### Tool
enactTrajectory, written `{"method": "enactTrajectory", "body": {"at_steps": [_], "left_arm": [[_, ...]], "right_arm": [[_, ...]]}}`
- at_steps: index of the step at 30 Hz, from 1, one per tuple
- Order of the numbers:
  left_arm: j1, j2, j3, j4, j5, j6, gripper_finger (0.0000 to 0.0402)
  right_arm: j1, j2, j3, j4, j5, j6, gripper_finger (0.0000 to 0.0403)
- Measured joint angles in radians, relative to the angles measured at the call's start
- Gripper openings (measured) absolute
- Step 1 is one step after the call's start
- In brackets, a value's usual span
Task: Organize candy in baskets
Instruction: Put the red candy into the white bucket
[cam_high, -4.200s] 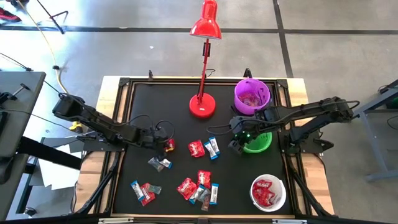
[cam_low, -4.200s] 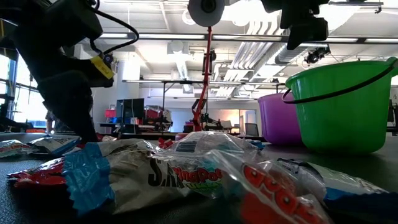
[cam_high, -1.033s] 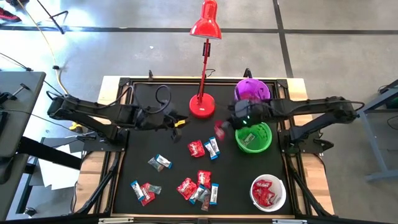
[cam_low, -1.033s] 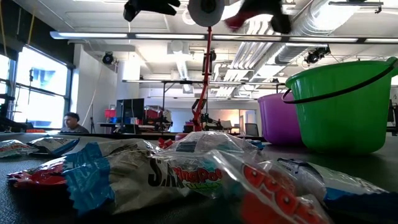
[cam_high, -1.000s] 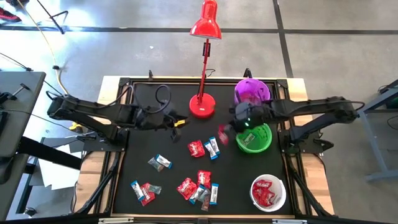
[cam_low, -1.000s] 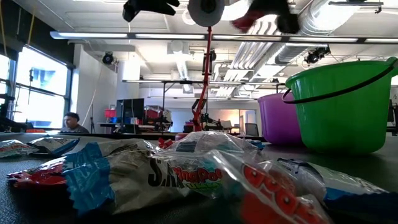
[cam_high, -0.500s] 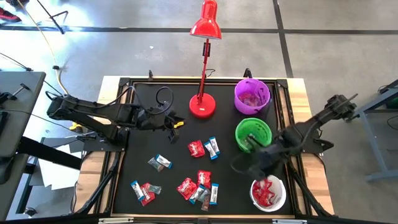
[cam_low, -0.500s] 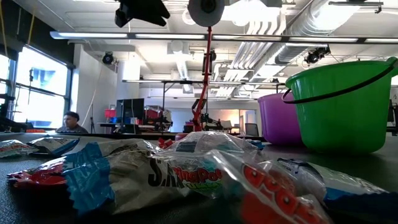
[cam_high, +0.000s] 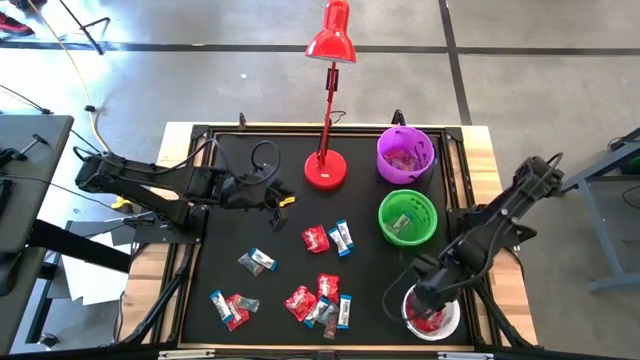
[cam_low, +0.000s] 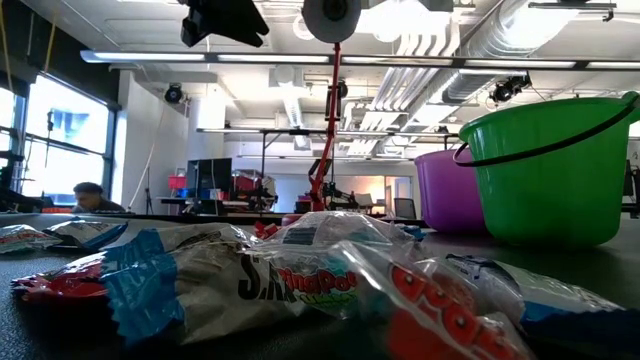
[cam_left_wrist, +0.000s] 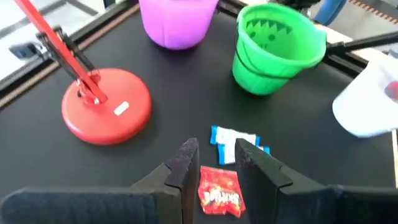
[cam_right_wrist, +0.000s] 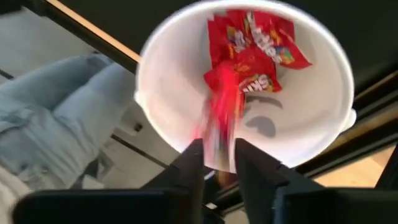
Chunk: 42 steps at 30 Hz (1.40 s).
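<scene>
Glossy crinkled candy wrappers (cam_high: 316, 238) lie on a matt black table (cam_high: 230, 230) beside smooth plastic baskets (cam_high: 407, 218).

Looks like a robotics lab or workshop: exposed ceiling ducts (cam_low: 420, 75), taped concrete floor (cam_high: 540, 80) (very industrial), monitors (cam_low: 212, 175) on benches behind the black counter (cam_high: 230, 235).

Black table (cam_high: 225, 235) — lamp base (cam_high: 325, 171) at 12; baskets (cam_high: 407, 217) at 3; candy (cam_high: 316, 238) centre to 7.

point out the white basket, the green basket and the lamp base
white basket (cam_right_wrist: 161, 118), right wrist view, bare inner wall
green basket (cam_high: 385, 203), high view, left rim
lamp base (cam_left_wrist: 118, 124), left wrist view, top of red disc
</scene>
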Motion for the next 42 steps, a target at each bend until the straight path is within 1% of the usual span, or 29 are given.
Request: {"method": "enactTrajectory", "body": {"at_steps": [5, 7, 9, 12, 15, 18, 22, 26, 28, 32, 35, 39, 42], "left_arm": [[0.0, 0.0, 0.0, -0.032, 0.026, -0.026, 0.009], [0.0, 0.0, 0.0, -0.036, 0.036, -0.027, 0.009], [0.0, 0.0, 0.0, -0.043, 0.056, -0.018, 0.009], [0.0, 0.009, 0.0, -0.103, 0.078, 0.079, 0.009], [-0.002, 0.035, -0.001, -0.192, 0.145, 0.227, 0.009], [-0.011, 0.082, -0.002, -0.225, 0.206, 0.339, 0.009], [-0.01, 0.179, -0.002, -0.153, 0.242, 0.505, 0.009], [-0.01, 0.313, -0.002, -0.043, 0.247, 0.649, 0.009], [-0.01, 0.377, -0.002, -0.004, 0.248, 0.661, 0.009], [-0.01, 0.478, -0.002, 0.062, 0.241, 0.625, 0.009], [-0.01, 0.532, -0.002, 0.144, 0.24, 0.615, 0.009], [-0.01, 0.594, -0.001, 0.247, 0.24, 0.656, 0.009], [-0.006, 0.632, 0.0, 0.262, 0.237, 0.624, 0.009]], "right_arm": [[0.014, 0.018, 0.0, 0.0, -0.03, -0.024, 0.0159], [0.002, 0.015, 0.0, 0.0, -0.031, -0.049, 0.0176], [-0.016, 0.013, 0.0, 0.0, -0.029, -0.098, 0.0183], [-0.041, 0.013, 0.0, -0.006, 0.01, -0.221, 0.018], [-0.067, 0.013, 0.0, -0.006, 0.111, -0.374, 0.0168], [-0.103, 0.013, 0.0, -0.017, 0.151, -0.523, 0.0151], [-0.151, 0.012, 0.0, -0.043, 0.165, -0.659, 0.0134], [-0.178, 0.012, 0.0, -0.077, 0.165, -0.741, 0.0127], [-0.182, 0.012, 0.0, -0.107, 0.157, -0.764, 0.0126], [-0.18, 0.012, 0.0, -0.182, 0.149, -0.795, 0.0126], [-0.18, 0.012, 0.0, -0.232, 0.157, -0.823, 0.0126], [-0.18, 0.012, 0.0, -0.261, 0.157, -0.848, 0.0126], [-0.18, 0.012, 0.0, -0.262, 0.154, -0.859, 0.0126]]}}
